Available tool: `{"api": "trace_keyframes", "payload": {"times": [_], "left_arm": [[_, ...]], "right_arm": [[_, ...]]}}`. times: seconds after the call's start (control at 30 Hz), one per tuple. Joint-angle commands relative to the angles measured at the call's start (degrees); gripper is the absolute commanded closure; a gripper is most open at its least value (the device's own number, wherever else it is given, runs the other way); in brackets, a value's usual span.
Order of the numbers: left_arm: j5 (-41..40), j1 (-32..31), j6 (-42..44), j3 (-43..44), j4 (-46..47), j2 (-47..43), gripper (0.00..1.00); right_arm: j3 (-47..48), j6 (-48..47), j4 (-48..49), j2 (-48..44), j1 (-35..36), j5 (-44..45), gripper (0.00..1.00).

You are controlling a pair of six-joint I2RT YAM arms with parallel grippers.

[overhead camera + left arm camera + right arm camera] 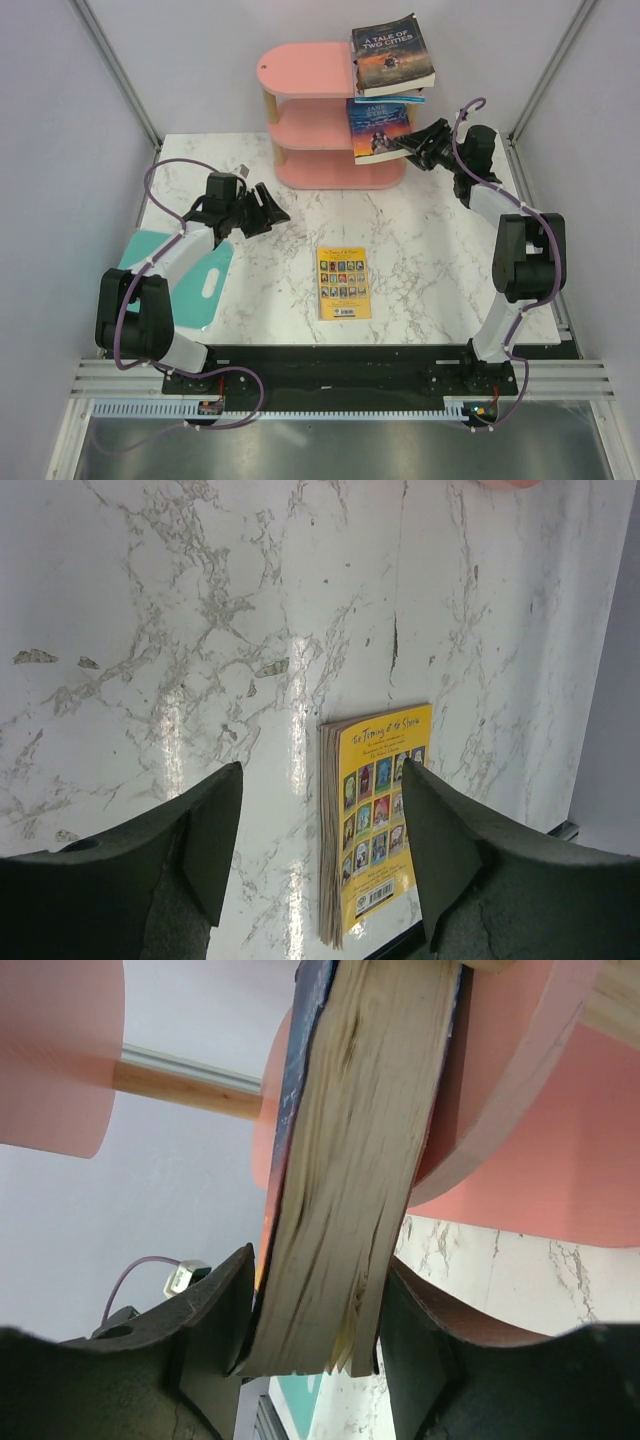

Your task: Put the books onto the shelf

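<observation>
The pink shelf [310,70] stands at the top middle of the top picture, at the far end of the white table [430,250]. The dark book "A Tale of Two Cities" [392,55] lies flat on the top board, at its right end, and part of it sticks out over the edge. The blue book "Jane Eyre" [378,130] is on the middle board, just below. It sticks out over the front edge.

The right gripper [415,142] is at the upper right of that picture, right at the blue book's outer edge. In the right wrist picture the book's pale pages [350,1160] sit between its two black fingers [215,1310], with a pink board [540,1110] just beside the book. I cannot tell if the fingers press the book or only sit around it.

The yellow book [343,282] lies flat in the middle of the table, well apart from the shelf. The left gripper [268,208] hangs over the table at the middle left, with its fingers spread wide and nothing in them. In the left wrist picture the yellow book [380,810] shows low down between the two fingers. A flat teal board [205,290] lies at the left edge, under the left arm.
</observation>
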Motion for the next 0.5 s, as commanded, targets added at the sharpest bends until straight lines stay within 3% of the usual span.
{"api": "trace_keyframes", "payload": {"times": [0.0, 0.27, 0.47], "left_arm": [[2.5, 0.0, 1.9, -0.6, 2.0, -1.8, 0.29], [3.3, 0.0, 2.1, -1.3, 2.3, -1.5, 0.3], [4.1, 0.0, 2.4, -1.4, 2.6, -1.1, 0.32]], "right_arm": [[0.6, 0.1, 4.8, -1.9, 0.0, 0.3, 0.34], [-2.6, -4.9, 0.0, -5.6, 0.0, 0.6, 0.19], [-5.6, -7.7, -3.4, -8.0, -0.1, 1.4, 0.15]]}}
